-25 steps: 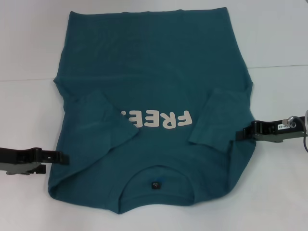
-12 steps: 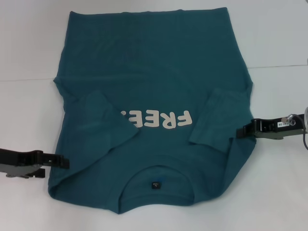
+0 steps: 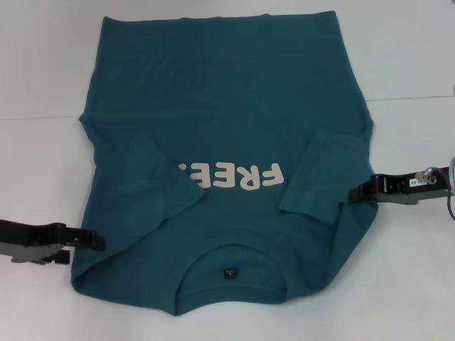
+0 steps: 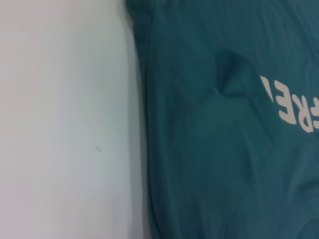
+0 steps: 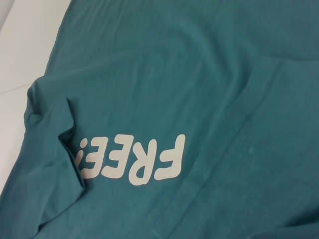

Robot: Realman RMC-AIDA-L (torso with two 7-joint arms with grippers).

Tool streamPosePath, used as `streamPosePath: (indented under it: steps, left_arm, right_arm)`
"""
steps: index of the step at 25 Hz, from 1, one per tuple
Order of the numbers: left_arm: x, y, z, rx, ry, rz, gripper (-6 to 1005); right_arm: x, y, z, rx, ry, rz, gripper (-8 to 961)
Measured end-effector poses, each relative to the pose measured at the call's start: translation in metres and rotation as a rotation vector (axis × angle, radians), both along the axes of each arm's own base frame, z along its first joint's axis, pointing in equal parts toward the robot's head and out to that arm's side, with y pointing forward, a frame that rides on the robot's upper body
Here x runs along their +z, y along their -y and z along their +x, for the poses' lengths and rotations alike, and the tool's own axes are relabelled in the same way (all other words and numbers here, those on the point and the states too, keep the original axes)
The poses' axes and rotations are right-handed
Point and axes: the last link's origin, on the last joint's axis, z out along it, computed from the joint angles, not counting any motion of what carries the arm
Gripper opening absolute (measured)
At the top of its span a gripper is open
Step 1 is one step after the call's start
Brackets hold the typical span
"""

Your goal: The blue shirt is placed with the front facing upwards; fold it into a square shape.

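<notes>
Item: dark teal-blue short-sleeved cotton T-shirt [image 3: 234, 135], the blue shirt of the task. It lies front up on the white bench [image 3: 43, 71], filling most of the middle of the head view. The round neckline with its small dark tag [image 3: 229, 273] is at the edge nearest the robot; the hem is at the far edge. Cream block letters "FREE" [image 3: 238, 177] cross the chest, upside down from the head view, with the last letter partly hidden under cloth. Both sleeves are folded inward over the chest: the left sleeve [image 3: 153, 181] overlaps the lettering's end, the right sleeve [image 3: 323, 174] lies just beside the letter F. The body is otherwise spread out, with light creases.

Item: left pincer [image 3: 96, 241], dark, on a black arm. It is low over the bench at the shirt's left side edge, near the shoulder, its tip touching or just at the cloth. Its fingers are parted.

Item: right pincer [image 3: 355, 194], dark, on a grey-green arm. It sits at the shirt's right side edge, beside the folded right sleeve, its tip at the cloth. Its fingers are closed.

Wrist views: each shows only teal cloth, part of the lettering, and white bench.
</notes>
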Motion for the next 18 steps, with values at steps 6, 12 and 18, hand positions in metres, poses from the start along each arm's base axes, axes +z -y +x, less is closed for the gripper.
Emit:
streamPosePath:
  steps: [6, 12, 18]
  left_arm:
    - [0.0038, -0.0001, 0.0000, 0.005, 0.012, 0.006, 898]
    - [0.0034, 0.0010, -0.0016, 0.011, 0.007, -0.002, 897]
    - [0.0040, 0.0010, -0.0021, 0.015, 0.009, 0.001, 895]
  right_arm:
    - [-0.0001, -0.0003, -0.0003, 0.002, 0.001, 0.000, 37]
    - [-0.0010, -0.0001, -0.0005, 0.007, 0.002, -0.001, 37]
    - [-0.0015, 0.0000, -0.0009, 0.009, 0.001, -0.001, 37]
